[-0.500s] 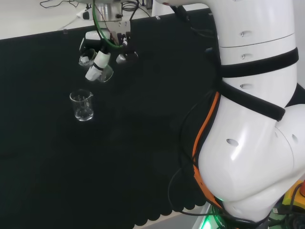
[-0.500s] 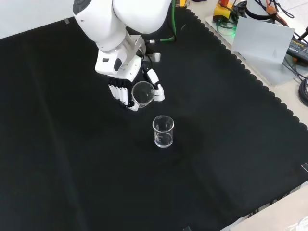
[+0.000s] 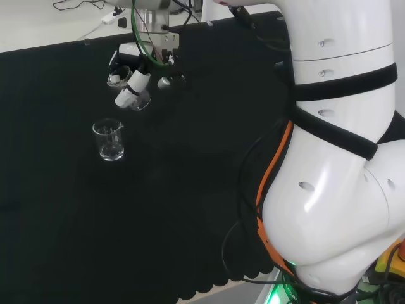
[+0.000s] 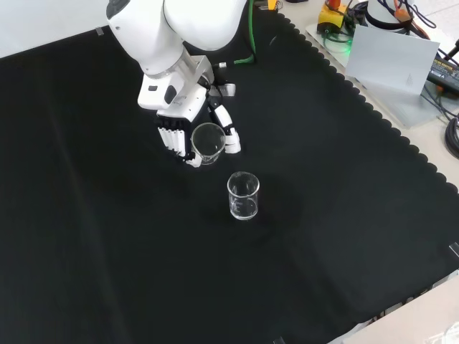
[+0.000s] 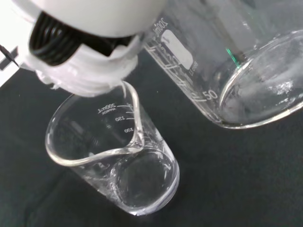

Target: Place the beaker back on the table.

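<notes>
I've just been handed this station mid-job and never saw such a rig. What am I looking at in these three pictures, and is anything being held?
A white robot arm works over a bench covered in black cloth. Instead of a gripper it carries a robot hand with fingers and a thumb.

The head view looks over the arm from behind; the big white shapes at its right are the arm's own links. The front view looks down from the opposite side. The wrist view looks past the palm.

The robot hand is curled round a clear held beaker, tilted above the cloth. A second beaker stands upright on the cloth nearby, apparently empty.
</notes>
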Tool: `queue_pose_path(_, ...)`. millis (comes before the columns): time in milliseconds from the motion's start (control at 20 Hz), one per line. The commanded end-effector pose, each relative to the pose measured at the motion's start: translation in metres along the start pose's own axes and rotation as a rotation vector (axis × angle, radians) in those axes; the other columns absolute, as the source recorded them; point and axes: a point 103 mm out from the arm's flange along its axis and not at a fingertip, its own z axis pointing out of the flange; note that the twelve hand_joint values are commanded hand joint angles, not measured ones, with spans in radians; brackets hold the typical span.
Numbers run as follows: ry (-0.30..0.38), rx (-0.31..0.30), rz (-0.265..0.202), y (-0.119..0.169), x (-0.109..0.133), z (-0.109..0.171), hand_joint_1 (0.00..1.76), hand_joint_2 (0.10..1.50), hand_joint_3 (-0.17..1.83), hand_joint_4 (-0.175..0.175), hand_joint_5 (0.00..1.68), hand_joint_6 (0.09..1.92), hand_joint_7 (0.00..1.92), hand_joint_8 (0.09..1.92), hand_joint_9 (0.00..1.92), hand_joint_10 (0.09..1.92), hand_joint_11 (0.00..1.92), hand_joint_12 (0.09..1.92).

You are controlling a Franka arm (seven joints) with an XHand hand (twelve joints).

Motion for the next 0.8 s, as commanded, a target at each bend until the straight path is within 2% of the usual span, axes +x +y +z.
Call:
queue_pose_path(50, 0.061, -0.073, -0.014, 0.003, -0.017, 0.013, 1.30, 0.57, 0.93, -0.175, 1.13, 1.02, 1.20, 0.99, 1.54, 0.93, 1.19, 0.85)
queue_pose_path(400, 0.174, -0.136, -0.029, 0.010, -0.042, 0.030, 1.30, 0.58, 0.89, -0.175, 1.13, 1.00, 1.20, 0.97, 1.53, 0.92, 1.18, 0.84)
queue_pose_path(800, 0.210, -0.210, -0.046, 0.023, -0.053, 0.039, 1.30, 0.61, 0.83, -0.175, 1.15, 0.94, 1.21, 0.91, 1.52, 0.87, 1.19, 0.82)
